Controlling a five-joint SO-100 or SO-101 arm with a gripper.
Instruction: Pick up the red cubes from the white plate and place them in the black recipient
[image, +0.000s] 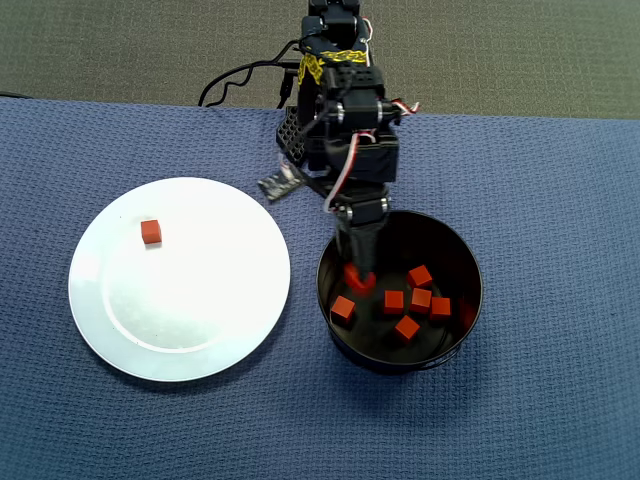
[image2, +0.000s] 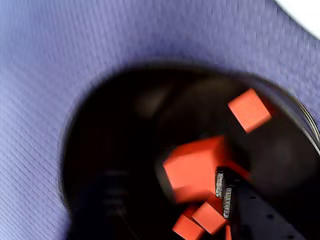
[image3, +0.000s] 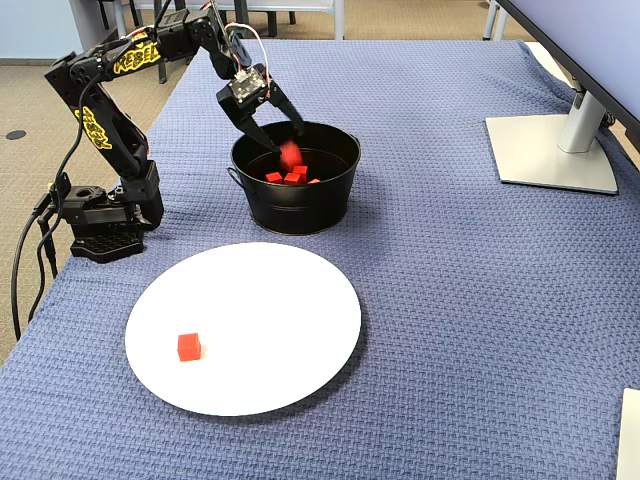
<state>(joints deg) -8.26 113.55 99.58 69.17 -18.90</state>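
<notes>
One red cube (image3: 189, 346) on white plate (image3: 300, 350) — gripper (image3: 275, 132) parted

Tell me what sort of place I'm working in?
Probably an office or lab desk: a blue woven cloth covers the table, a monitor stand sits at its edge, and chair legs stand on carpet behind.

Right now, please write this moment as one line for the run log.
gripper: open over black pot | one red cube falling in, blurred | six cubes already inside | one cube left on white plate
</notes>
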